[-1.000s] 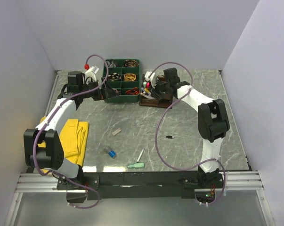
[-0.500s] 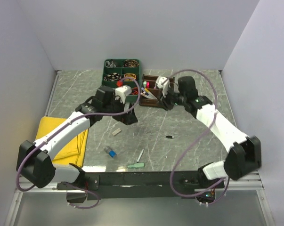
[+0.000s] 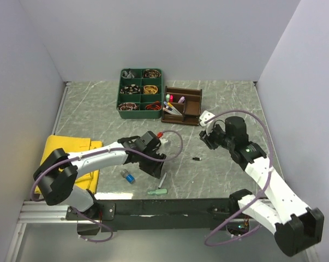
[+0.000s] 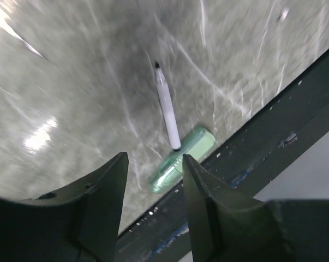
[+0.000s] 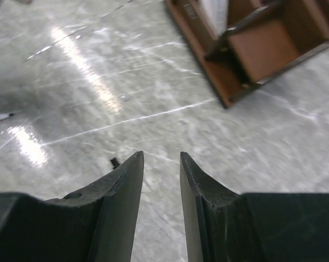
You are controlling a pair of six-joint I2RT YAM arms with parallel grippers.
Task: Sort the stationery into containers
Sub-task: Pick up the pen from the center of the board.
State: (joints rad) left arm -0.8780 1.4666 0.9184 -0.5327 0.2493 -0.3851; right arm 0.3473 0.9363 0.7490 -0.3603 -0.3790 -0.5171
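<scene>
A grey marble-patterned table (image 3: 99,125) is seen from above, with two robot arms reaching over it from the near edge. The left gripper (image 4: 154,158) hovers low over the near middle of the table, its jaws about half open with nothing between them. Just beyond its fingertips lies a slim white pen (image 4: 167,109) with a dark tip. The pen's near end touches a mint-green highlighter (image 4: 183,161) lying close to the table's near edge. A small blue cap (image 3: 130,178) lies on the table to the left of the pen, beside the left arm.

The right gripper (image 5: 160,155) hangs above the table right of centre, its jaws parted by only a narrow gap and holding nothing. A tiny black bit (image 3: 196,159) lies on the table close by, a little nearer and to the left.

The dark brown wooden organiser (image 3: 190,109) stands at the far middle, well apart from the left gripper. Several coloured pens and markers (image 3: 172,103) stand in its left compartments. Just beside it on the left is a green divided tray (image 3: 120,93) holding coiled items. A yellow cloth (image 3: 66,144) lies at the near left, partly under the left arm.
</scene>
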